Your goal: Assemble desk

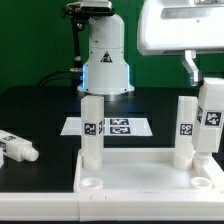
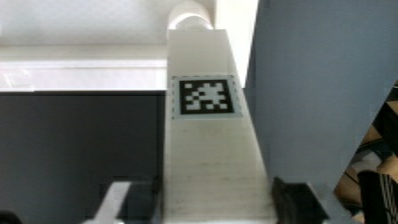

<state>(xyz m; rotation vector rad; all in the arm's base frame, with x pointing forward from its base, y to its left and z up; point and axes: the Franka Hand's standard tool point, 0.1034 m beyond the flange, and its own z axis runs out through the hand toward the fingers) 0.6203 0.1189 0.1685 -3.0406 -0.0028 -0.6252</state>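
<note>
The desk's white rimmed panel (image 1: 140, 178) lies at the front of the black table. Two white tagged legs stand upright in its far corners, one on the exterior view's left (image 1: 92, 130) and one on its right (image 1: 186, 130). A third leg (image 1: 211, 118) (image 2: 210, 130) hangs upright at the panel's right edge, with my gripper (image 1: 200, 78) (image 2: 210, 205) shut on its upper part. In the wrist view, dark fingers (image 2: 294, 200) press both sides of it. I cannot tell whether its lower end touches the panel. Another leg (image 1: 15, 147) lies loose on the table at the left.
The marker board (image 1: 118, 127) lies flat behind the panel. Behind it stands the white robot base (image 1: 105, 60) with its blue light. Round sockets at the panel's near left corner (image 1: 90, 183) and near right corner (image 1: 205, 183) hold nothing.
</note>
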